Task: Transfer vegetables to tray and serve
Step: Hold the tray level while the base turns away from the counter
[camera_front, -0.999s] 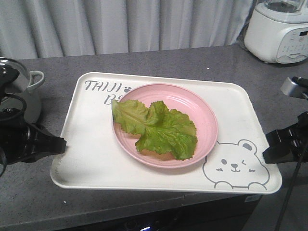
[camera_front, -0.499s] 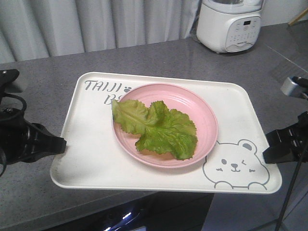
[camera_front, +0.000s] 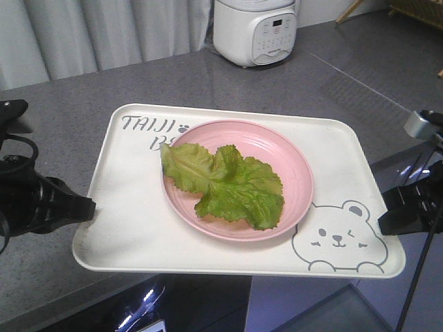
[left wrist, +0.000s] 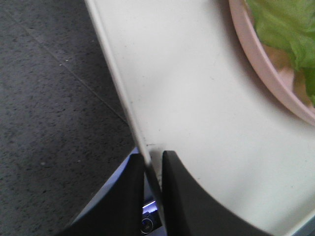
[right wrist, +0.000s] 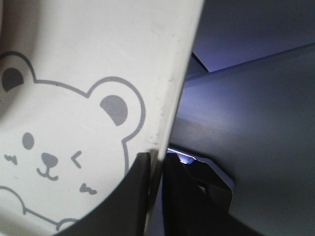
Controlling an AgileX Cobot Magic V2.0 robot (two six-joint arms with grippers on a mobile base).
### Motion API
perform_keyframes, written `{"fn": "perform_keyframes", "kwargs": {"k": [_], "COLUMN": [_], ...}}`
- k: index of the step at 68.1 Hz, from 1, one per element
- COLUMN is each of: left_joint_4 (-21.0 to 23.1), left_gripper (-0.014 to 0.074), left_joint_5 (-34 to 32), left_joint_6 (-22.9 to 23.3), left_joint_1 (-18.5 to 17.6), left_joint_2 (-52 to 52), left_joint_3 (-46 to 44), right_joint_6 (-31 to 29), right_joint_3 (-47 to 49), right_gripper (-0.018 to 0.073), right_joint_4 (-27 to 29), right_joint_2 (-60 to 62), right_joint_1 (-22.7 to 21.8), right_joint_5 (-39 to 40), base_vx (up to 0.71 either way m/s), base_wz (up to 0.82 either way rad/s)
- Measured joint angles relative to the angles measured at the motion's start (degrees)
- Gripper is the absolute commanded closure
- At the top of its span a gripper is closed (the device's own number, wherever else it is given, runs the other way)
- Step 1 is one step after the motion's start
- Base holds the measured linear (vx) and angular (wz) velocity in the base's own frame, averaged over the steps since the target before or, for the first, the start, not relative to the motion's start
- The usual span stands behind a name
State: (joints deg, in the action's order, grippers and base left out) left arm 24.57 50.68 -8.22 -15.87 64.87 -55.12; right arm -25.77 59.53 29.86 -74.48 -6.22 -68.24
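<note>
At opposite rims of the tray (camera_front: 131,235), the left tool (left wrist: 150,164) and right tool (right wrist: 156,160) each pinch it level, so the lettuce (camera_front: 232,185) on its pink plate (camera_front: 294,169) cannot slide. The tray seems lifted off the table (camera_front: 62,111).

Lettuce (camera_front: 228,183) on pink plate (camera_front: 294,162), plate on tray (camera_front: 131,214); left gripper (camera_front: 87,206), right gripper (camera_front: 386,213) grip opposite edges; appliance (camera_front: 256,29) on surface (camera_front: 83,97).

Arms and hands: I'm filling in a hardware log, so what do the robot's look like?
Both the left hand and right hand are matte black, with smooth tapering fingers. A thin black cable runs by each; a silver-grey fitting sits above the right one.
</note>
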Motion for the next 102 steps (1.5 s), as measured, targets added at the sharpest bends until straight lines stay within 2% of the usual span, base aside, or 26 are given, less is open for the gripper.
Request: {"fn": "perform_keyframes", "kwargs": {"k": [102], "left_joint_4": [0.0], "left_gripper": [0.0603], "left_joint_5": [0.1], "left_joint_6": [0.0], "left_joint_1": [0.0], "left_joint_2": [0.0], "left_joint_3": [0.0], "right_joint_6": [0.0], "right_joint_3": [0.0], "right_gripper": [0.0562], "right_joint_4": [0.0], "right_joint_2": [0.0], "right_joint_1": [0.0], "right_joint_5": [0.0], "base_vx": [-0.01], "base_wz": [-0.30]}}
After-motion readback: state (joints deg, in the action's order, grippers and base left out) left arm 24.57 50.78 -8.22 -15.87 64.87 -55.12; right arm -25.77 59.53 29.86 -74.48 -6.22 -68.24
